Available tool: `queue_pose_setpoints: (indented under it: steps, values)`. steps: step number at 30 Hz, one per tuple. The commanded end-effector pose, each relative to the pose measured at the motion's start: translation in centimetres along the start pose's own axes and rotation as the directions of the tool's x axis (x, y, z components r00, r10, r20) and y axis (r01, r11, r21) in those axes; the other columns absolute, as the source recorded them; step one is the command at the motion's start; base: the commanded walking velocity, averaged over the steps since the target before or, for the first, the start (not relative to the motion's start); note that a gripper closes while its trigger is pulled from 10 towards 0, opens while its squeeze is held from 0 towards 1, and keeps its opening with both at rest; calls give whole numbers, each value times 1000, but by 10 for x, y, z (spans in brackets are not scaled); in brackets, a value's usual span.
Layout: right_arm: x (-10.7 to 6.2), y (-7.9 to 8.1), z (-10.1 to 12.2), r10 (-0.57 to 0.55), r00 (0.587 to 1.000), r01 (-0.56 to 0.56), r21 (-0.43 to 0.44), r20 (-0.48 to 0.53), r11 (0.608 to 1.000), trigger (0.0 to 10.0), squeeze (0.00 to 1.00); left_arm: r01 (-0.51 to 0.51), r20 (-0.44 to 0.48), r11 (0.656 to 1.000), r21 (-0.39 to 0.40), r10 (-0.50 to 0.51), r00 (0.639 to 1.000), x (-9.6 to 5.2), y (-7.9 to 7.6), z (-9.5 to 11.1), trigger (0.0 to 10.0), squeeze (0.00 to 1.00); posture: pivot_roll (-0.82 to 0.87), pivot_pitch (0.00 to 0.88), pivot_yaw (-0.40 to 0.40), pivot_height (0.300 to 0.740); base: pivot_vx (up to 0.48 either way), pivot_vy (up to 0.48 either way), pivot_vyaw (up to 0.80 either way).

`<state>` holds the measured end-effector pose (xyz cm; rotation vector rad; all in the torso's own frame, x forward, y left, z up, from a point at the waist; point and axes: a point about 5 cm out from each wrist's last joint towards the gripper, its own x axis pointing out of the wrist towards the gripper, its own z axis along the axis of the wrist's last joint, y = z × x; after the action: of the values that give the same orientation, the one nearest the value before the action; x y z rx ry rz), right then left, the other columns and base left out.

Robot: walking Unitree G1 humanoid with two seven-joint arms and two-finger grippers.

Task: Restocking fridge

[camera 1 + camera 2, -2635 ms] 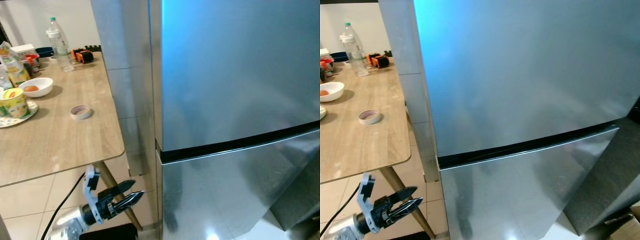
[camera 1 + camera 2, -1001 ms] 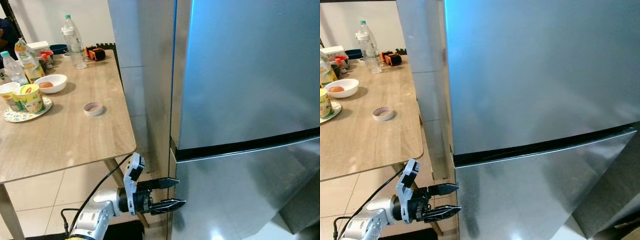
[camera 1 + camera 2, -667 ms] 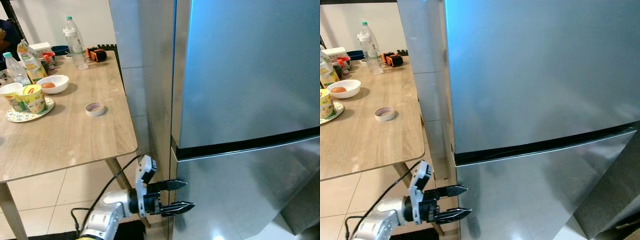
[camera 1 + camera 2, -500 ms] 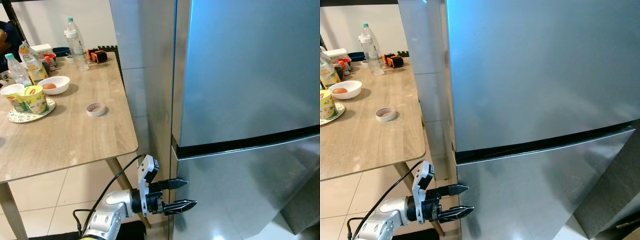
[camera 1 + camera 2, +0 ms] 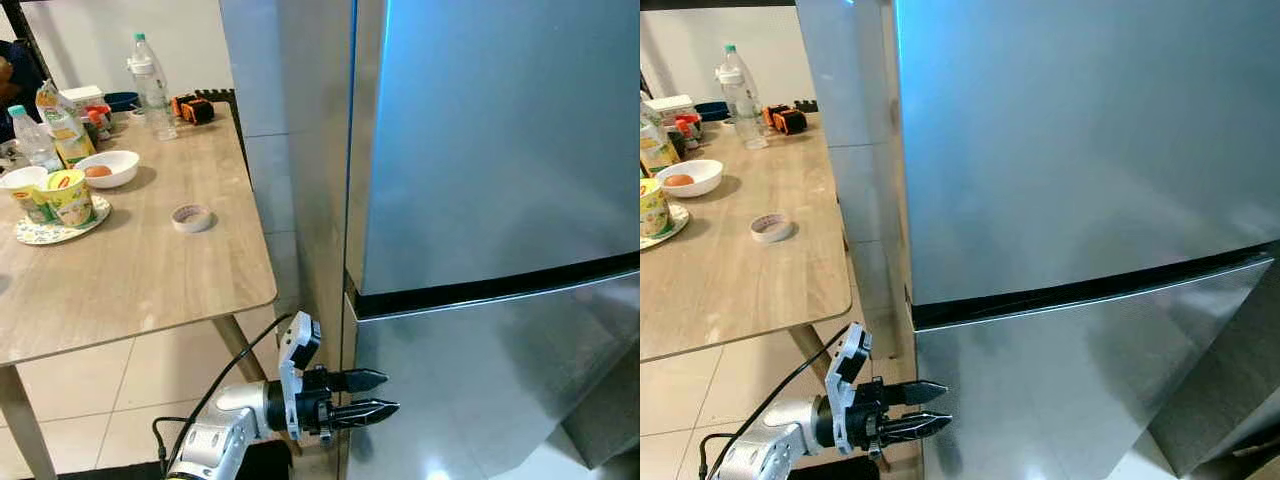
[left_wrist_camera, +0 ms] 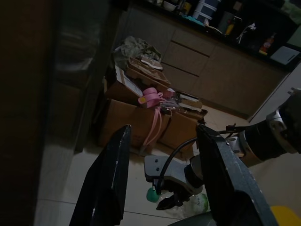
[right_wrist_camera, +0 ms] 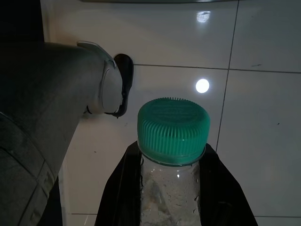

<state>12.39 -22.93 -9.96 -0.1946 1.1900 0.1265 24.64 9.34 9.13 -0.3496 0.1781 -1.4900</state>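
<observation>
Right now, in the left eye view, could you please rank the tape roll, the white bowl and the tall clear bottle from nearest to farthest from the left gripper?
Measured from the left gripper, low by the fridge door:
1. Tape roll, on the table nearest the fridge side.
2. White bowl, farther back toward the table's left side.
3. Tall clear bottle, at the far end of the table.

Silver fridge (image 5: 480, 150), green-capped clear bottle (image 7: 171, 155), pale wood-grain table (image 5: 130, 270), black-fingered left hand (image 5: 385, 395)

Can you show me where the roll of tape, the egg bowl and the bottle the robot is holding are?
roll of tape (image 5: 191, 217): left eye view, on its ring.
egg bowl (image 5: 101, 168): left eye view, on its white side.
bottle (image 7: 172, 130): right wrist view, on its green cap.
</observation>
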Motion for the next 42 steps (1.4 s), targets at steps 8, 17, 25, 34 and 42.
queue_pose_setpoints:
  steps: [8,17,25,34,42]
  values:
    - [0,1,-2,0,1000,0,-4,-11,1000,10000,0,102,-46,994,-33,-103,994,-4,-14,-3,10000,0,-100,0,4,734,0,0,0]
    - [0,2,-2,5,1000,-5,-4,-14,1000,10000,0,-183,-24,980,83,185,982,-19,16,8,10000,0,-96,0,7,734,0,0,0]
    - [0,1,-4,3,1000,-3,-1,-17,1000,10000,0,-366,-19,924,108,370,929,-85,21,24,10000,0,-103,0,13,734,0,0,0]
    - [-1,0,-6,0,1000,0,-2,-24,1000,10000,0,-331,-145,942,57,336,931,-132,-9,15,10000,0,-89,0,14,734,0,0,0]
    - [0,4,-4,8,1000,-8,-7,-20,1000,10000,0,-471,28,861,194,475,880,-125,15,38,10000,0,-84,0,11,734,0,0,0]
